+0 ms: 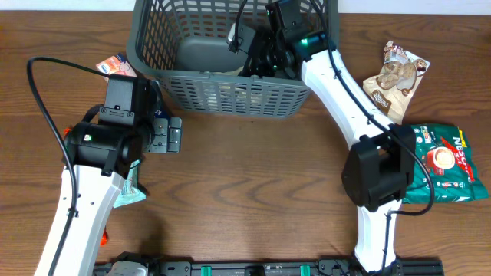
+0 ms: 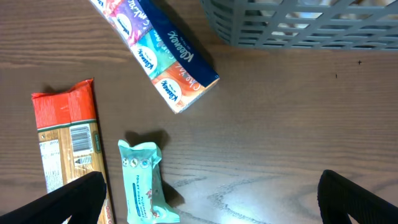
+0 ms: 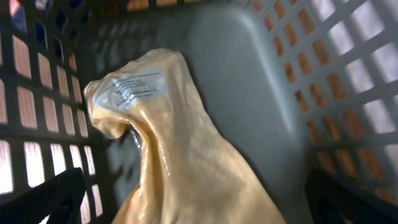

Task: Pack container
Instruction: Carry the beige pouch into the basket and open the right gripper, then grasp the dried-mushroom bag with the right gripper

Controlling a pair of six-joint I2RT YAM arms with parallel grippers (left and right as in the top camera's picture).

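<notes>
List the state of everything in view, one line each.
container, upright, yellow pack inside
yellow pack, lying in container, not gripped
right gripper, fingers open, inside container
left gripper, fingers open, empty, over table
tissue pack, flat on table
red packet, flat on table
mint bar, flat on table
brown snack bag, on table
green bag, on table, partly covered

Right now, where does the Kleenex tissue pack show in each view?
Overhead: tissue pack peeks out left of the basket, partly behind the left arm.
Left wrist: tissue pack lies slantwise at upper centre, left of the basket's corner.
Right wrist: bits of it show through the basket's slots at top left.
Shared landmark: the basket's slotted wall.
</notes>
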